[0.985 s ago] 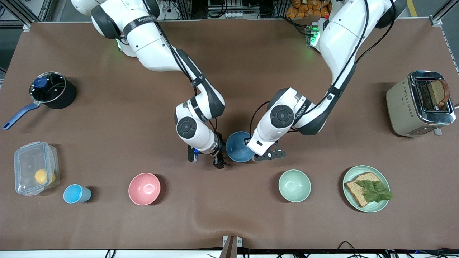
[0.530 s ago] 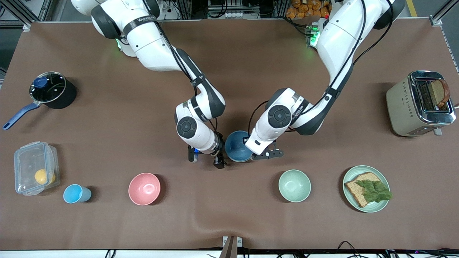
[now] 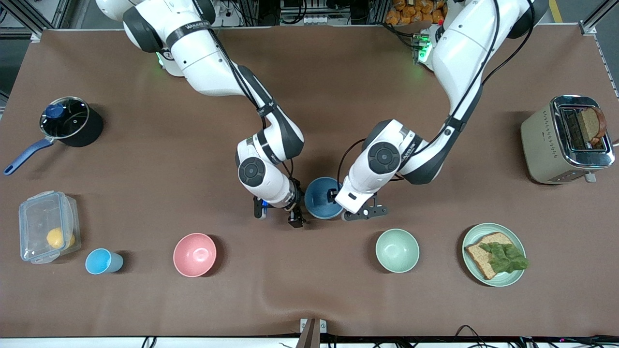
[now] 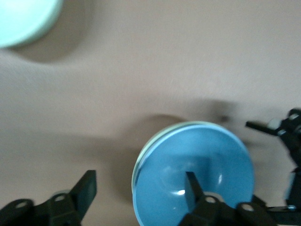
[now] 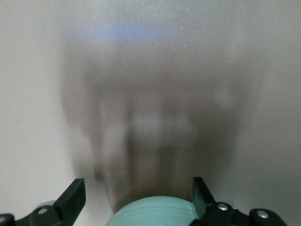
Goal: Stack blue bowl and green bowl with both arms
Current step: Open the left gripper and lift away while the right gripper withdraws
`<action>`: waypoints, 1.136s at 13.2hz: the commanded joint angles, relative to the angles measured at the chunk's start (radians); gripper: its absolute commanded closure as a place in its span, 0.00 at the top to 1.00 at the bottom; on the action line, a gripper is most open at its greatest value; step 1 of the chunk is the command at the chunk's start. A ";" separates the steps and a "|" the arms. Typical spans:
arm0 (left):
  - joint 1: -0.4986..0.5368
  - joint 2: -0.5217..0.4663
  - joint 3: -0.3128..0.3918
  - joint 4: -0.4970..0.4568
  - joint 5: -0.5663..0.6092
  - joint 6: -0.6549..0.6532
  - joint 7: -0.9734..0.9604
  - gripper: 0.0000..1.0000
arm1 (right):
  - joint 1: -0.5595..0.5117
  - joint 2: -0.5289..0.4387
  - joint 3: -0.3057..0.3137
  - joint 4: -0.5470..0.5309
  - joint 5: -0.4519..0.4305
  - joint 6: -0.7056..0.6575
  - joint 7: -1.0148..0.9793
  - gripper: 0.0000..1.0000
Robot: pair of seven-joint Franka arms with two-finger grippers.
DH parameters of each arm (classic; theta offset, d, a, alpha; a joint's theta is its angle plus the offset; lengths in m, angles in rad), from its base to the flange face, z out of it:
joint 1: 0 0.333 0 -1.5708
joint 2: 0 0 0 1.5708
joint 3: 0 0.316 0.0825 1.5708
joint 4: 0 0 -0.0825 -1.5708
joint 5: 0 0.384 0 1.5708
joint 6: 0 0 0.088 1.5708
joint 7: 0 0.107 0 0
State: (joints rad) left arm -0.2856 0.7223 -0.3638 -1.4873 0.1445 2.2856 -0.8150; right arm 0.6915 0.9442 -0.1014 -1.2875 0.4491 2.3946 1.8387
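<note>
The blue bowl (image 3: 321,199) sits mid-table, nested in the green bowl, which shows only as a thin rim (image 4: 157,141) in the left wrist view and as a curved outer wall (image 5: 155,213) in the right wrist view. My left gripper (image 3: 341,202) is open and above the stack's rim (image 4: 139,181): one finger (image 4: 192,186) is over the blue bowl, the other outside. My right gripper (image 3: 294,216) is open beside the stack, toward the right arm's end, with the green wall low between its fingers (image 5: 137,186).
A paler mint bowl (image 3: 397,250) and a mint plate with bread (image 3: 494,254) lie nearer the camera. A pink bowl (image 3: 194,254), a light-blue cup (image 3: 102,261) and a plastic box (image 3: 47,225) are toward the right arm's end, with a pot (image 3: 68,121). A toaster (image 3: 566,139) stands at the left arm's end.
My left gripper nudged toward the right arm's end, then drew back and slightly nearer the camera. The bowl stack shifted a little with it. The right arm has not moved.
</note>
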 commanded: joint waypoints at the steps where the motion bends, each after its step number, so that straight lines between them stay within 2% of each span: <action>1: 0.035 -0.139 -0.001 -0.027 0.032 -0.067 -0.024 1.00 | -0.001 0.007 -0.001 0.027 -0.006 -0.021 0.013 1.00; 4: 0.100 -0.274 -0.001 -0.027 0.033 -0.214 0.008 1.00 | -0.015 -0.015 -0.001 0.027 -0.085 -0.122 -0.073 1.00; 6: 0.141 -0.378 -0.001 -0.027 0.035 -0.355 0.059 1.00 | -0.029 -0.033 -0.003 0.025 -0.093 -0.182 -0.206 1.00; 8: 0.192 -0.455 -0.003 -0.024 0.033 -0.469 0.121 1.00 | -0.064 -0.091 -0.004 0.025 -0.090 -0.312 -0.454 1.00; 11: 0.250 -0.530 -0.001 -0.021 0.033 -0.563 0.161 1.00 | -0.128 -0.186 -0.014 0.024 -0.095 -0.464 -0.793 1.00; 12: 0.267 -0.549 0.000 -0.019 0.035 -0.569 0.180 1.00 | -0.153 -0.223 -0.026 0.020 -0.099 -0.536 -0.916 1.00; 13: 0.269 -0.578 0.043 -0.025 0.033 -0.572 0.227 1.00 | -0.162 -0.260 -0.062 0.016 -0.121 -0.604 -1.028 1.00; 15: 0.273 -0.618 0.107 -0.027 0.006 -0.586 0.362 1.00 | -0.170 -0.349 -0.133 -0.039 -0.159 -0.655 -1.242 1.00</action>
State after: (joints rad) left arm -0.0229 0.1664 -0.3007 -1.4793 0.1566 1.7154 -0.5533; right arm 0.5292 0.6998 -0.1927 -1.2366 0.3246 1.7715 0.7743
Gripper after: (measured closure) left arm 0.000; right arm 0.000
